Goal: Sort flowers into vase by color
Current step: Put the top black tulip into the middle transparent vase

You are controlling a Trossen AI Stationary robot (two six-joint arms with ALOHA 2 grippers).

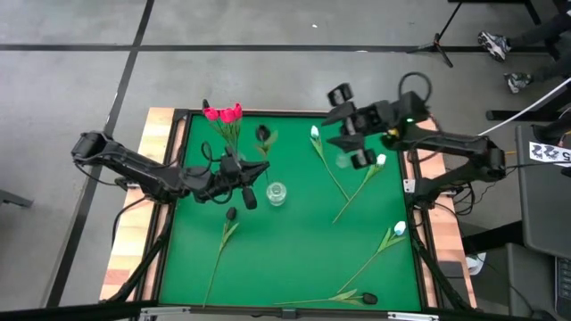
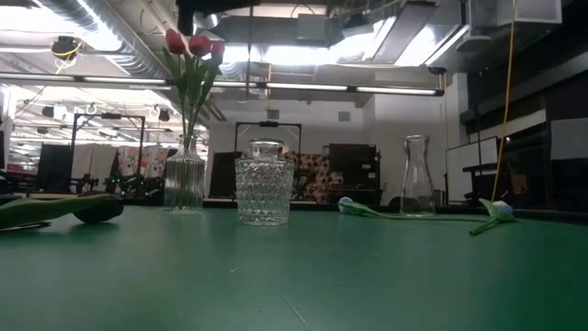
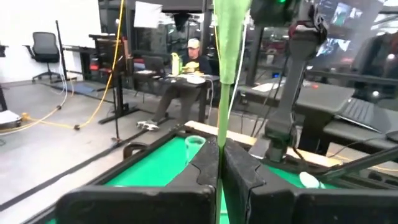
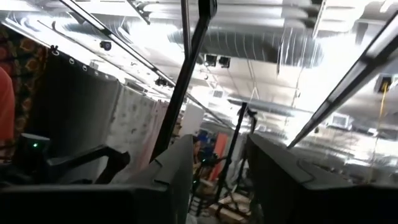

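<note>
My left gripper (image 1: pixel 248 176) is over the table's left middle, shut on the green stem of a flower (image 3: pixel 225 74). In the high view that stem leads to a black head (image 1: pixel 263 134). Pink-red tulips (image 1: pixel 223 114) stand by their stems in a ribbed glass vase (image 2: pixel 184 179). A cut-glass jar (image 1: pixel 277 193) and a clear carafe (image 2: pixel 416 175) stand on the table. White tulips (image 1: pixel 314 132) (image 1: pixel 381 160) (image 1: pixel 399 228) and black ones (image 1: pixel 231 214) (image 1: pixel 368 298) lie flat on the green top. My right gripper (image 1: pixel 350 127) hangs high at the far right, open, with nothing between its fingers (image 4: pixel 180 174). My left gripper pinches the flower's thin green stem (image 3: pixel 221 140) between its two fingers (image 3: pixel 205 168). The fingers come in level and lie across the stem. The stem rises upright from the hold, clear of the table; what is below the fingers is hidden by the gripper.
The green top has a raised dark rim (image 1: pixel 294 113) and wooden side strips (image 1: pixel 165 125). Bare green lies in the middle and near part (image 1: pixel 294 250). A person sits at a desk (image 3: pixel 186 62) beyond the table.
</note>
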